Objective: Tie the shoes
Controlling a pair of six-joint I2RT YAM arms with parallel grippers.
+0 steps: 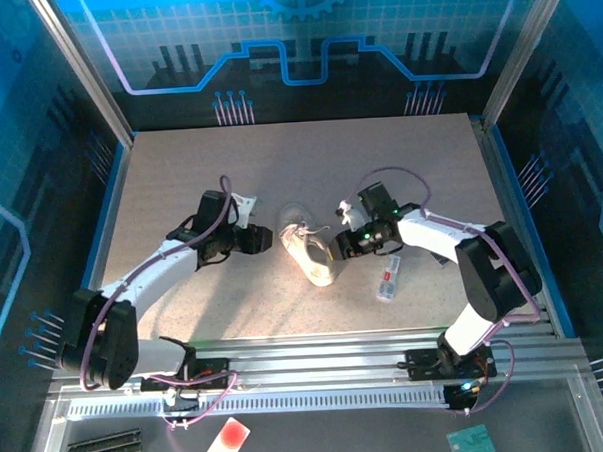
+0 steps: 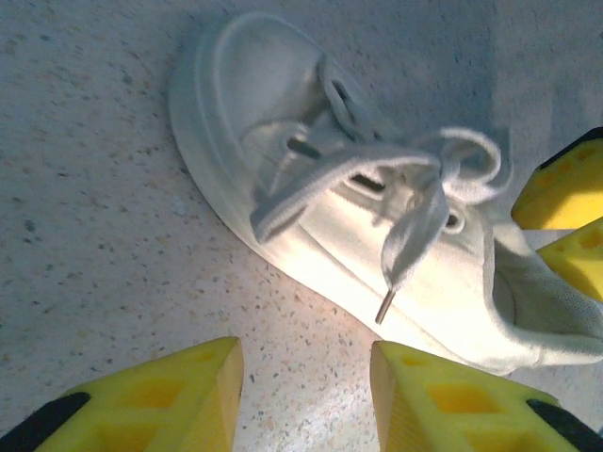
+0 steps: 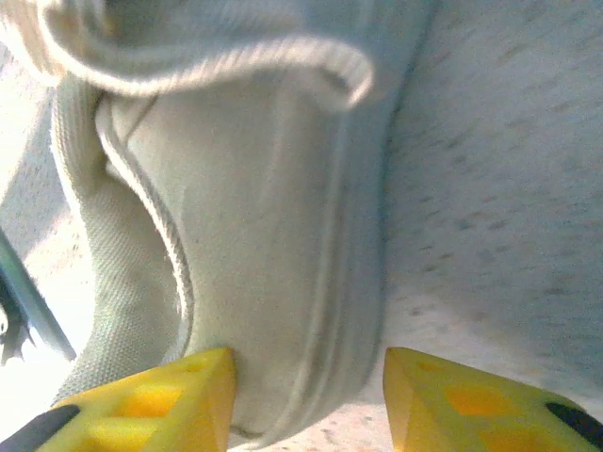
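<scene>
The shoe [image 1: 311,254] is lying mid-table between the arms, its laces [image 2: 415,217] draping slack across the top. The left gripper [image 2: 306,372] is hovering open and empty beside it; the right gripper [image 3: 309,377] is gaping open around the heel. Risk — a tug on a thin lace dragging the unheld shoe instead of tightening.
</scene>
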